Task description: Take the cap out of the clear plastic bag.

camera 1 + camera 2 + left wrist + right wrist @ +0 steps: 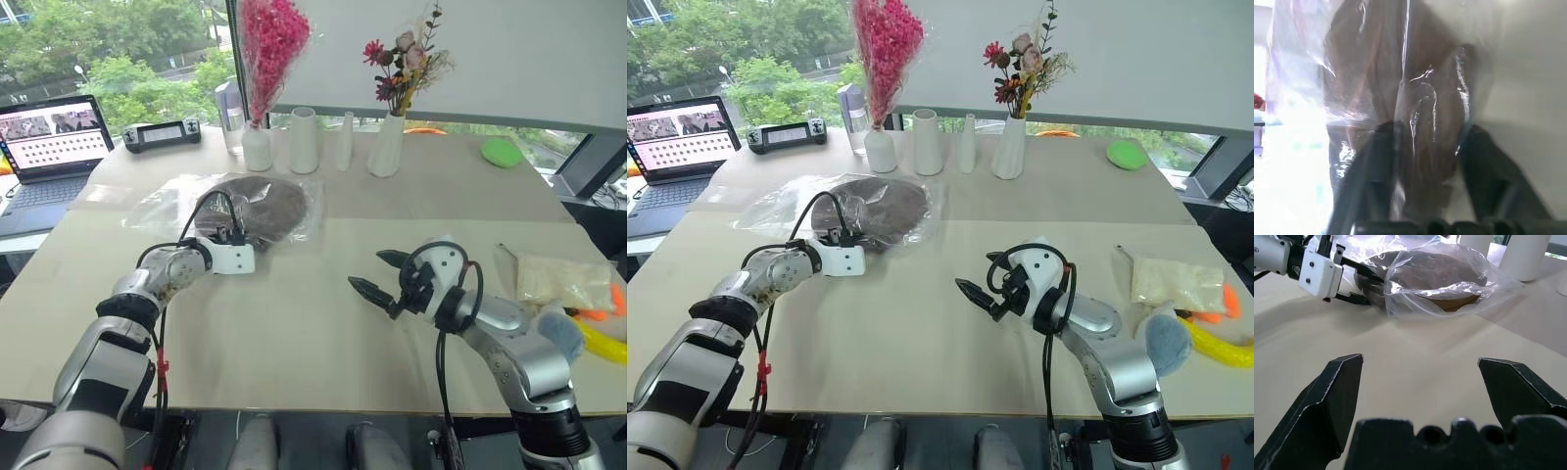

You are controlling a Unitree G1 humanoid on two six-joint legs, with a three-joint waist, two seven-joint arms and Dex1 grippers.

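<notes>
left gripper at the near edge of the clear plastic bag, fingers narrowed around plastic and the rim of the cap; grip uncertain. cap inside bag, eleven o'clock of table. better pinch film alone. right gripper wide, empty, four o'clock.

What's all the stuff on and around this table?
Cap: one, dark brown, inside the bag.
Clear plastic bag: one, left of table's centre.
Vases: four, white, back row; two hold flowers.
Laptop: one, open, far left.
Controller: one, black, back left.
Green object: one, back right.
Small bag: one, pale contents, right edge.
Left gripper: at the bag's edge.
Right gripper: open, above bare table.
</notes>
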